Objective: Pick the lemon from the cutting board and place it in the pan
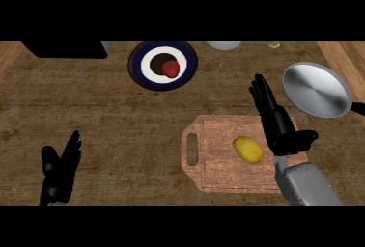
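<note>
Right hand (284, 135): fingers straight, together, holding nothing, just beside the lemon (248, 149). Lemon: on the board (214, 170), right of centre. We judge it light, firm, waxy, apt to roll; take it across its middle. Pan (317, 89): near, beyond the board. Left hand (58, 171): open, resting lower left.

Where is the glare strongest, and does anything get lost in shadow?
Head view: the pan shines brightest, a pale sheen across its metal; the lemon on the cutting board is evenly lit; the black right hand and left hand show little detail against the dark counter.
</note>
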